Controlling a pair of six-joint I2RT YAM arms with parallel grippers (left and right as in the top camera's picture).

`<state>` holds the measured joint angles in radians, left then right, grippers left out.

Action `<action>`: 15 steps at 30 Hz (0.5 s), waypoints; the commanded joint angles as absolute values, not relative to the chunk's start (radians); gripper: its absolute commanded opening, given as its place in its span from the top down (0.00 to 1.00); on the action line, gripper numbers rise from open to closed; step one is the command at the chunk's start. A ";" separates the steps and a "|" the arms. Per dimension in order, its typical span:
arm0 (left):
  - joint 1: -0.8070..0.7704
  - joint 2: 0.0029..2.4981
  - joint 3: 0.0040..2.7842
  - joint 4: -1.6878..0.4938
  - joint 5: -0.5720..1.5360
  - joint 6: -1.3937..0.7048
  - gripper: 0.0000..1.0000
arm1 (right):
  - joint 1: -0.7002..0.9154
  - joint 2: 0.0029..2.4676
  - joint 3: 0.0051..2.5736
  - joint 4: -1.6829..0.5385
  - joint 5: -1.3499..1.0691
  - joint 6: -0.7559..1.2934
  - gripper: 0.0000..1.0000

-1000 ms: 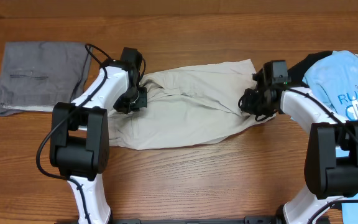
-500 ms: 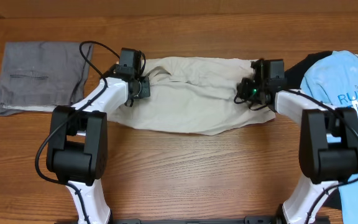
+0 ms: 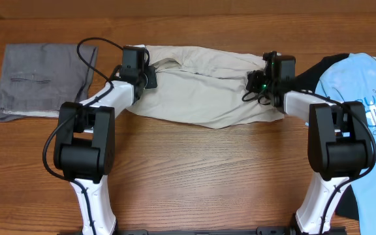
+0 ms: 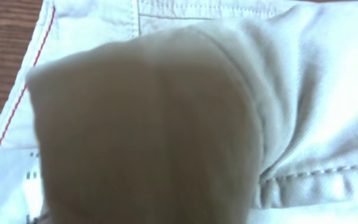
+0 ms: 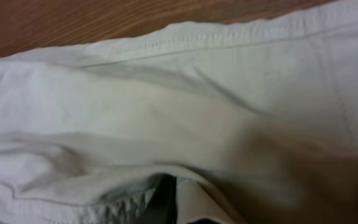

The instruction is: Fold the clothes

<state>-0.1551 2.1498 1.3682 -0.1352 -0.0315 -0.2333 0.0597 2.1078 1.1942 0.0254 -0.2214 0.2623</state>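
Since half a second ago, both arms are dragging the beige garment farther toward the far edge of the surface. You're seeing it lying bunched between the left arm and right arm, with the grey folded garment and blue T-shirt flanking. Fabric is covering both wrist lenses, but you can tell from overhead that the left jaws and right jaws are gripping.
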 commanded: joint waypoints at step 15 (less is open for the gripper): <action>-0.112 2.120 2.199 -1.119 -0.052 -0.141 0.94 | -0.037 2.133 2.106 -1.172 -0.305 0.154 0.96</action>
<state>-0.1284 2.1559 2.1124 -1.0527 -0.0341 -0.1642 -0.0124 2.1506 2.0346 -1.1015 -0.2928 0.1951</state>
